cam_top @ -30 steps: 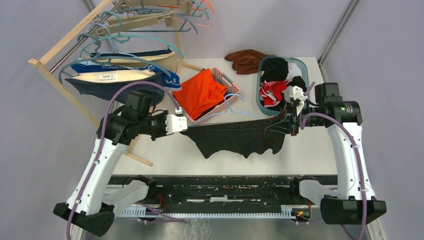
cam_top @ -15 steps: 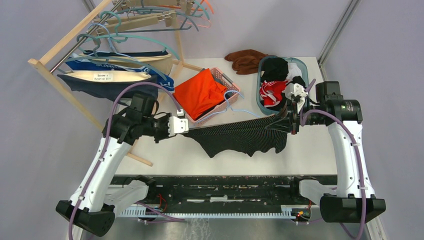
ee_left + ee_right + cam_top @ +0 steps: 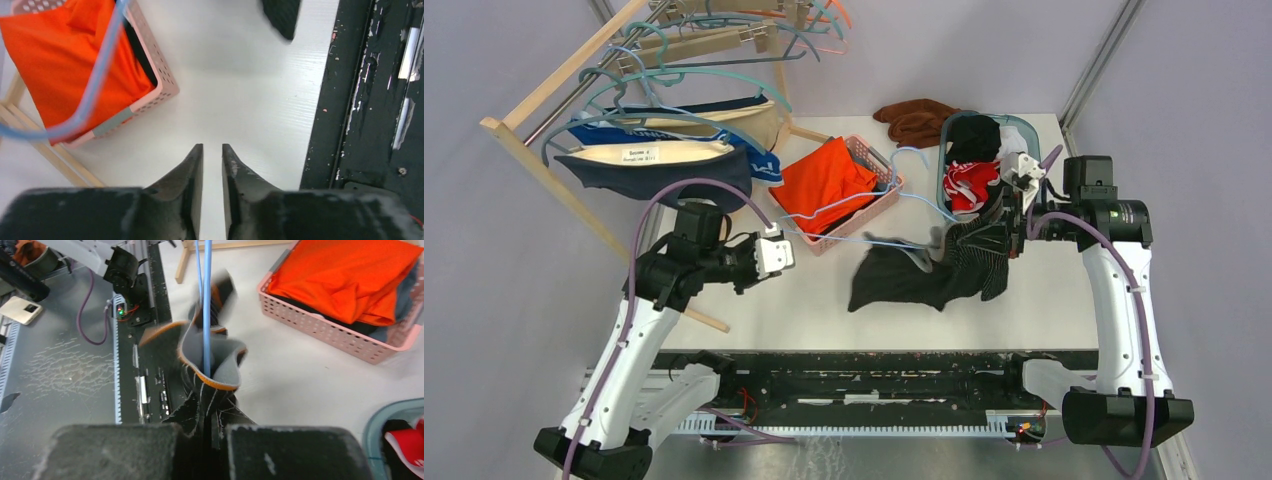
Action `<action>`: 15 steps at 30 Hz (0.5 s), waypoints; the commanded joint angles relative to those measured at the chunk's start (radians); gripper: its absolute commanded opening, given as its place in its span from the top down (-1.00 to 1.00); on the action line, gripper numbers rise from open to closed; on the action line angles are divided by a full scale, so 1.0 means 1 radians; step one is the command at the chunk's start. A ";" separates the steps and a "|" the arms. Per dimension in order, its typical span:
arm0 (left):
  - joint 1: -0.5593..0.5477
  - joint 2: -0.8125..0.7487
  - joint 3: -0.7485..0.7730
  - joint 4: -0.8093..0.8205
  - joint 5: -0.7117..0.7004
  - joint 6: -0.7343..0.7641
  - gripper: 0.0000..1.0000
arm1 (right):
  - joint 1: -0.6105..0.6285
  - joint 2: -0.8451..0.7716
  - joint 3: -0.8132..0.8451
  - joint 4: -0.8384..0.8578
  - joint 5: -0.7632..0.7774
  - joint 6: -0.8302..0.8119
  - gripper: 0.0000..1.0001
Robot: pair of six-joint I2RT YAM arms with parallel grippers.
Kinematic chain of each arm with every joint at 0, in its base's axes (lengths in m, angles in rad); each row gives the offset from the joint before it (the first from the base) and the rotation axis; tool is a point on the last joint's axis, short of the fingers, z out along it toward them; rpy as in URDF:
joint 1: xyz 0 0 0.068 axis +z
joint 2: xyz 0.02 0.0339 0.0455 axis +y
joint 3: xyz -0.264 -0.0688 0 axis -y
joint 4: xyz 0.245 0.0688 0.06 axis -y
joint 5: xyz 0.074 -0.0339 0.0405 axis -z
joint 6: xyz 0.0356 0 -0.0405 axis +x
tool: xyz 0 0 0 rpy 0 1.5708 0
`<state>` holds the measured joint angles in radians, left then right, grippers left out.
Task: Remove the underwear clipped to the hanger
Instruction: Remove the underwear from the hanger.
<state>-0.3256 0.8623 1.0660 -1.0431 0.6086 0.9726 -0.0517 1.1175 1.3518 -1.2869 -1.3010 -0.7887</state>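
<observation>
Several briefs point(image 3: 654, 175) far left, navy, beige and royal blue, hanging on hangers at the wooden rack point(image 3: 534, 88). Next, left gripper point(image 3: 212, 149) above the white surface point(image 3: 764, 310), parted by only a narrow slit, holding nothing. Further right, pink basket point(image 3: 879, 195) with orange garment point(image 3: 824, 180); light-blue hanger point(image 3: 206, 300) reaching from there to the dark striped underwear point(image 3: 914, 280), hanging in the air above the surface. Right gripper point(image 3: 202, 430) clamped on that fabric's right end, hanger wire beside it, just in front of the teal bin point(image 3: 944, 195).
</observation>
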 commanded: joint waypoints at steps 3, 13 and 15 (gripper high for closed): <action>0.017 -0.032 -0.023 0.084 -0.050 -0.155 0.25 | -0.022 -0.011 0.018 0.196 -0.061 0.147 0.97; 0.016 -0.040 0.040 0.075 -0.060 -0.202 -0.27 | -0.018 -0.015 -0.001 0.209 0.003 0.145 0.98; 0.014 -0.035 0.077 0.073 -0.038 -0.233 -0.35 | -0.008 -0.015 -0.010 0.213 0.032 0.137 0.98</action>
<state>-0.3134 0.8288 1.0500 -0.9970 0.5327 0.8276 -0.0700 1.1160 1.3506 -1.1137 -1.2800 -0.6544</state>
